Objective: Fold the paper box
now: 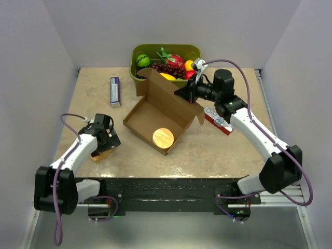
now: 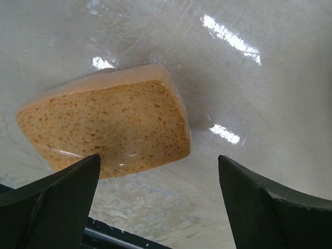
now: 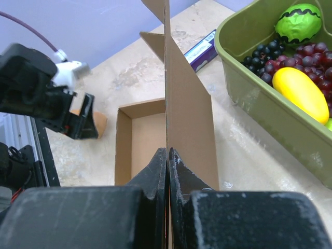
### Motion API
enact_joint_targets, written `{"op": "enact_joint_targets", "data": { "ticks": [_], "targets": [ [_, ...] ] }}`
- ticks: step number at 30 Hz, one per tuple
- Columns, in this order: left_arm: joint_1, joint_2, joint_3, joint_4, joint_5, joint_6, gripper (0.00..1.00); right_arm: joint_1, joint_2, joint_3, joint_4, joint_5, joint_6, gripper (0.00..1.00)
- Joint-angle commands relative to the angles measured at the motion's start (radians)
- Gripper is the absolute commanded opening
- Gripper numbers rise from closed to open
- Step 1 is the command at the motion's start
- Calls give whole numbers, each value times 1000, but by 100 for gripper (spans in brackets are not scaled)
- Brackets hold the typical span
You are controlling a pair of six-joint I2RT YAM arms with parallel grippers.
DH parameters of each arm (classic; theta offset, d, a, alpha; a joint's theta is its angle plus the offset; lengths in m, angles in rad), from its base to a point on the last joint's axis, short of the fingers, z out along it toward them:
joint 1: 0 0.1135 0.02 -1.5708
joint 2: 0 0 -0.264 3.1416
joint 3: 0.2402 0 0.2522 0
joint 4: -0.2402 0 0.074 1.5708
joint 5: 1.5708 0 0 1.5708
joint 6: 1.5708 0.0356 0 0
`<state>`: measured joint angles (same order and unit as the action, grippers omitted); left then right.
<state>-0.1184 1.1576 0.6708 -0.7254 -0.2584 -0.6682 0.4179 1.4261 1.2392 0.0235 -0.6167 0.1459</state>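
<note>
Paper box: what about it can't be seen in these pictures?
Top view: the paper box flap's edge, hidden under the right tool.
Right wrist view: much of the box floor, behind the upright flap and the tool.
Left wrist view: the box is outside the frame.

Seen from above, the left gripper covers most of a sponge, and only an orange corner shows. The raised lid of the paper box hides the front wall of the green tub. The fingertips of the right gripper are lost against that lid. A round golden patch on the box floor cannot be identified. Print on the purple carton is too small to read. The right arm overlaps one end of the red and white carton. In the left wrist view, both fingers run off the bottom edge. In the right wrist view, the lid runs off the top edge and the tub off the right edge.
</note>
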Motion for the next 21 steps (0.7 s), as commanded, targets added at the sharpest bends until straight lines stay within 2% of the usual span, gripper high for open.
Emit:
{"op": "enact_joint_targets", "data": {
  "ticks": [1, 4, 6, 9, 14, 20, 21],
  "targets": [
    [3, 100, -25, 185, 118, 21, 100, -2, -27, 2, 30, 2, 1, 0],
    [-76, 172, -24, 299, 177, -26, 100, -2, -16, 5, 27, 5, 6, 0],
    [-200, 255, 28, 359, 176, -56, 100, -2, -10, 9, 24, 11, 7, 0],
    [-279, 358, 111, 411, 245, -99, 100, -1, 0, 16, 13, 23, 3, 0],
    [-306, 378, 193, 406, 206, -50, 100, -2, 23, 28, -5, 28, 1, 0],
    [-288, 256, 208, 328, 81, 59, 100, -2, 28, 31, -7, 31, 4, 0],
    [-277, 237, 207, 324, 77, 114, 100, -2, 28, 35, -8, 29, 4, 0]
  ]
}}
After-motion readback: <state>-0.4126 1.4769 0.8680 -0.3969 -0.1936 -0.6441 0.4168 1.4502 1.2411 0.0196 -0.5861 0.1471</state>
